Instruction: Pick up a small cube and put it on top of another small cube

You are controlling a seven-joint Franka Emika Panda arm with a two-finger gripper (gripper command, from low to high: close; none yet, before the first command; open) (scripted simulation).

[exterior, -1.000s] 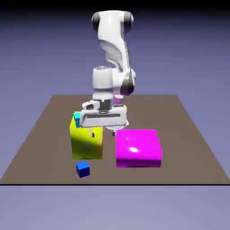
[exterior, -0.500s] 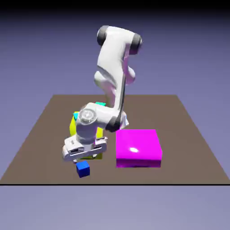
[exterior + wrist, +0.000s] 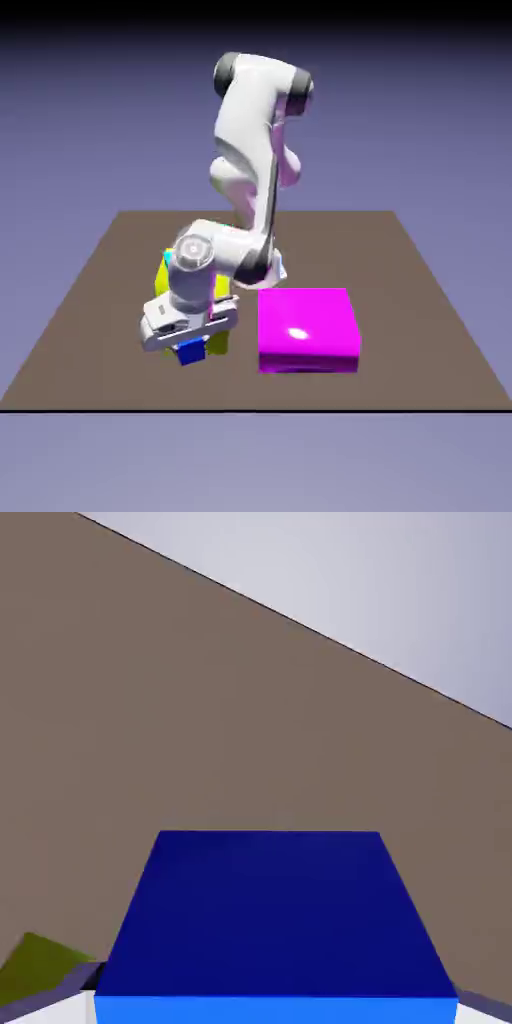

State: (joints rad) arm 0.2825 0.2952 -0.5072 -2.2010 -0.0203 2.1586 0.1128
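At the exterior view's left, a small bit of the cyan cube [image 3: 168,258] shows beside the arm's wrist, at the upper left corner of the yellow block [image 3: 163,282]; the rest of it is hidden, so how it sits there cannot be told. The yellow block stands on the brown surface [image 3: 400,300], largely covered by the hand and wrist, with parts of it showing to either side of them and a darker, olive strip low down. In front of the block, the pincer [image 3: 278,1002] is closed on the royal-blue cube [image 3: 191,351], which sits between its two fingertips, just below the white hand in the exterior view. In the hand view the cube looms large at the bottom middle, one face dark navy and a thin strip of brighter blue along the lower edge, with pale finger parts at both sides and an olive corner of the yellow block at the lower left. Further right, the white arm [image 3: 250,120] bends down toward the cube from high over the middle of the surface. Right of the hand and apart from it, the magenta block [image 3: 308,325] lies low and broad on the surface, a bright glint on its top.
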